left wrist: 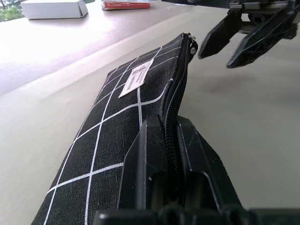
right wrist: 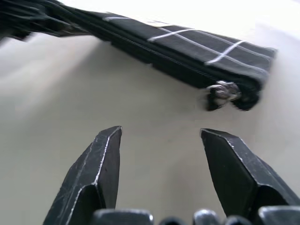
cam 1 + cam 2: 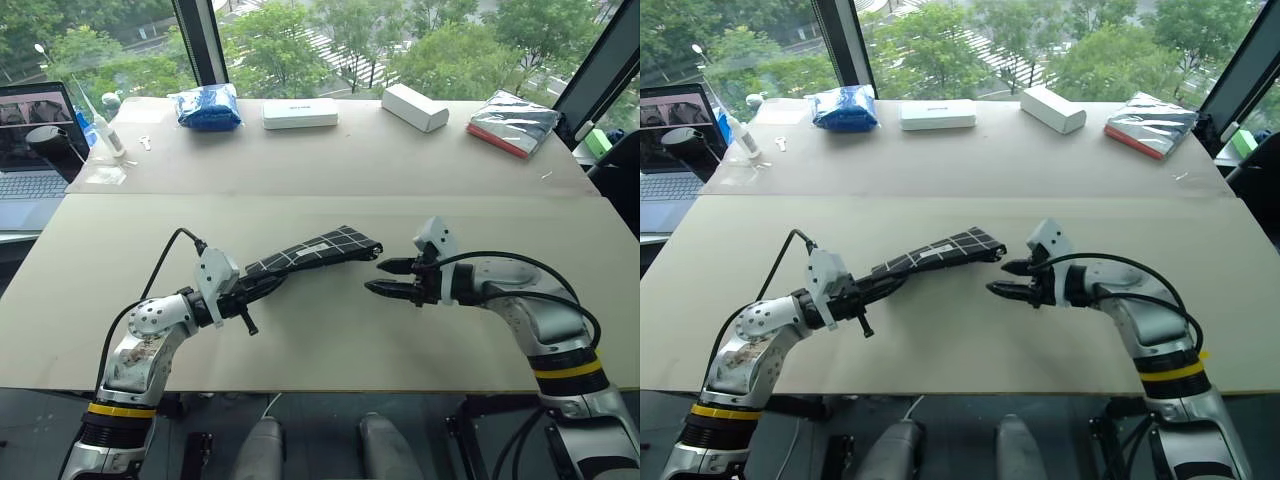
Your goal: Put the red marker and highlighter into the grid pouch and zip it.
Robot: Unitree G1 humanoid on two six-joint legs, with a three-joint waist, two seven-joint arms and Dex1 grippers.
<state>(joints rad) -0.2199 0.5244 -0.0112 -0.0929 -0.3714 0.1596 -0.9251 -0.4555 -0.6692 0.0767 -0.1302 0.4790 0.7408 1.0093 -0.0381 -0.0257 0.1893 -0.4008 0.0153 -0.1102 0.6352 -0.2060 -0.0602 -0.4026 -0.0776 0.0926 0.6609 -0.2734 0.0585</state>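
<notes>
Left wrist view: left fingers (image 1: 176, 154) clamp the grid pouch (image 1: 126, 117) (contents hidden); right fingers (image 2: 229, 173) apart.

My left claw (image 3: 262, 287) is clamped on one end of the grid pouch (image 3: 312, 250), holding it above the tabletop (image 3: 330, 340); the pouch extends toward my right side. My right claw (image 3: 377, 277) stands just beside the pouch's free end, apart from it, fingers spread. Along the tabletop's far edge lie a blue bag (image 3: 206, 106), two white boxes (image 3: 300, 113) and a silver packet (image 3: 513, 122).
</notes>
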